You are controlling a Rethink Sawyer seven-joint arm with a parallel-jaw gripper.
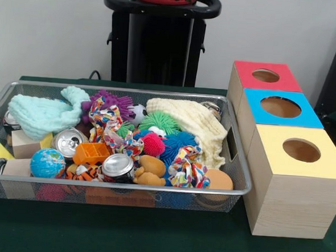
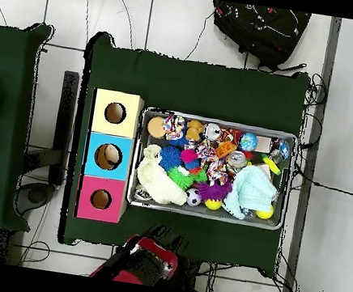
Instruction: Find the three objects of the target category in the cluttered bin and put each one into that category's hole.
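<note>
Nearest the camera, green table cloth (image 1: pixel 149 239) is seen, then the wire mesh bin (image 1: pixel 118 187) w/ the yellow-topped box (image 1: pixel 295 185) just beside its right end. Behind that box the blue-topped box (image 1: pixel 280 107) and red-topped box (image 1: pixel 266 76) are lined up, each w/ one round hole on top. Bin is packed full: globe ball (image 1: pixel 47 162), two drink cans (image 1: pixel 118 167) (image 1: pixel 69 141), orange plastic tray piece (image 1: pixel 91 153), brown plush toy (image 1: pixel 150 170), knotted rope toy (image 1: pixel 184 167), spiky rubber balls in pink (image 1: pixel 153 144), blue (image 1: pixel 178 144) and green (image 1: pixel 158 121), mint knit cloth (image 1: pixel 43 114), cream cloth (image 1: pixel 193 127), wood blocks (image 1: pixel 25 144). Target category isn't given in the task, so the 3 objs can't be singled out; they are presumably in the clutter. Something pale may be sitting inside the blue box's hole in the overhead view, but it can't be made out for sure. Robot arm (image 2: pixel 146 261) is drawn back at the table edge, well apart from the bin; gripper is shown in the overhead view, empty, but whether it's open or closed can't be told. Judged progress: at or near the start, nothing being carried, searching and all placements apparently left to do.
</note>
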